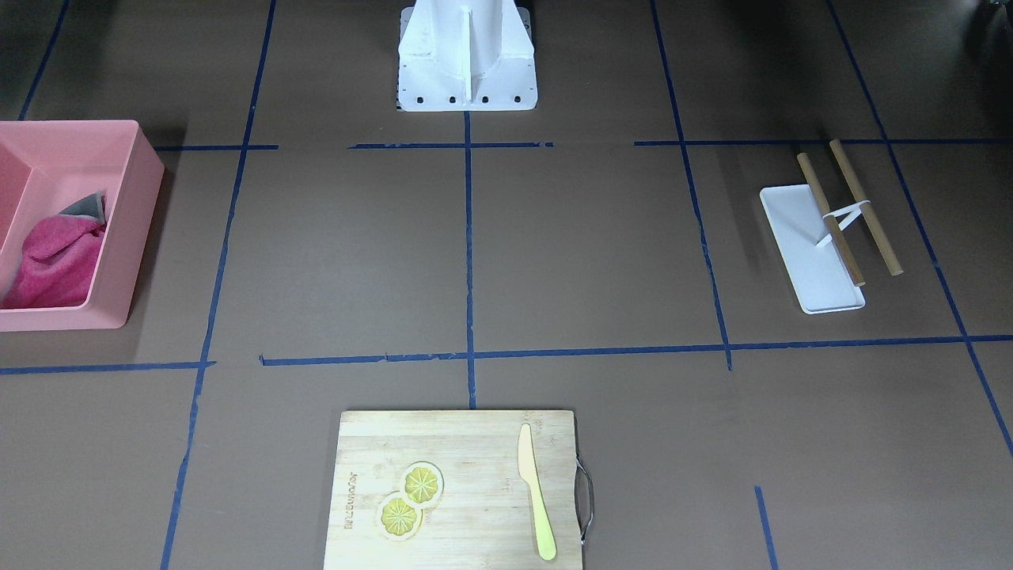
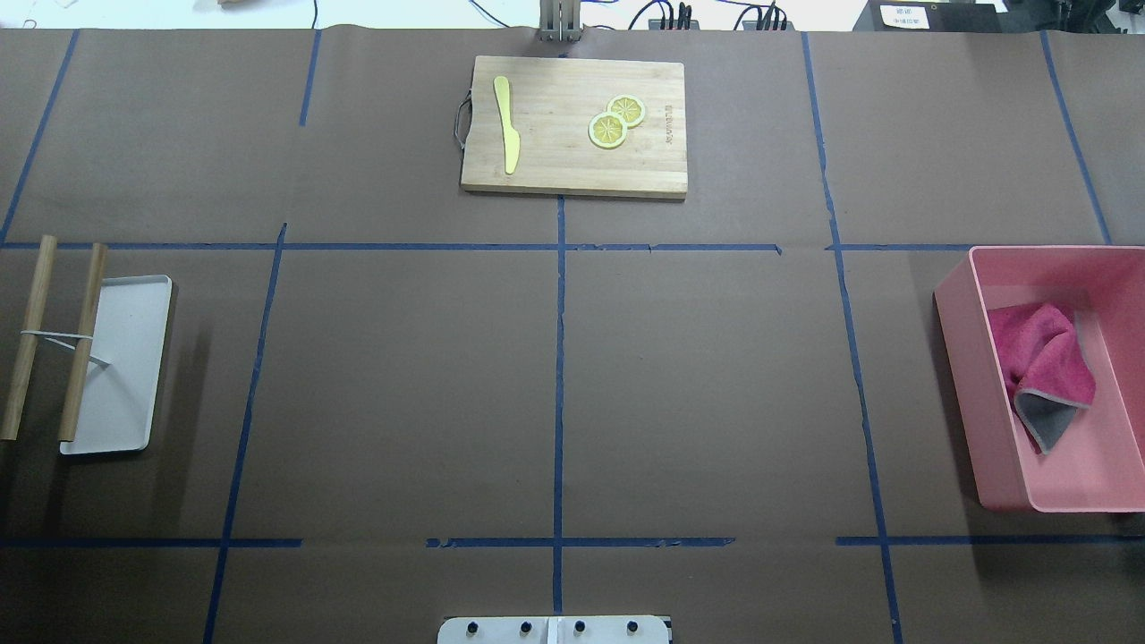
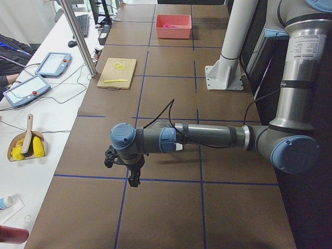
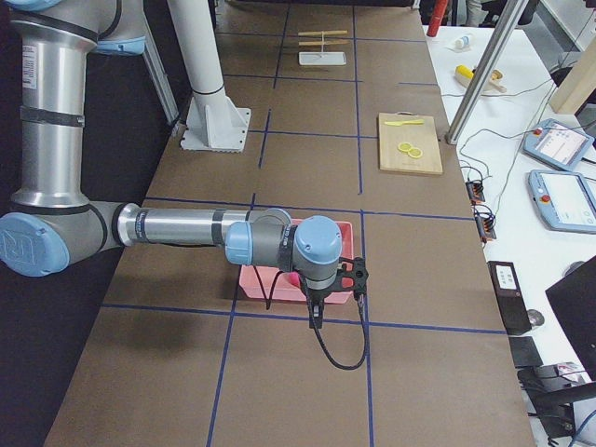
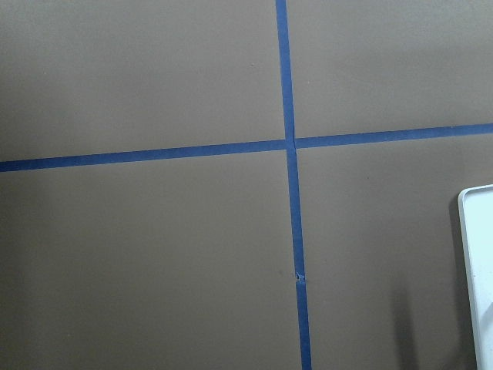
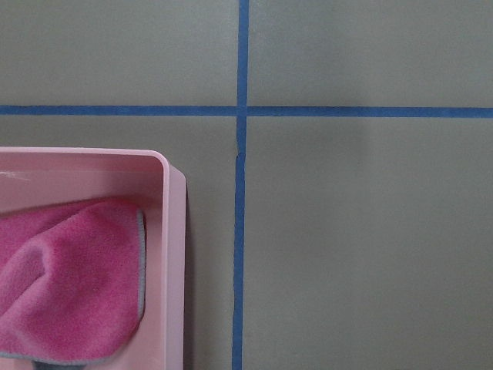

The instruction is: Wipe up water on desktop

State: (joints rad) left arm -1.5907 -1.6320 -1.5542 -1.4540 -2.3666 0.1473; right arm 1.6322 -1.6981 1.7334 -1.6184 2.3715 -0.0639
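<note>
Brown paper covers the counter from end to end, crossed by dark-blue tape lines in a grid, and it lies under both arms in every view.

The left arm rises upright at the robot's side, bends at the elbow and reaches level out over the counter. Its left gripper hangs above a tape crossing, just beside the white tray. The right arm mirrors that pose, and its right gripper hangs over the near corner of the pink bin. Each gripper shows only in a side view, and both are open.

Counted:
- one pink bin with one pink cloth crumpled inside it
- one wooden cutting board at the far edge, bearing one yellow knife and two lemon slices that overlap
- one white tray with two wooden rods side by side at its outer edge, joined by a thin white piece
- one white pedestal bolted at the robot's side
</note>
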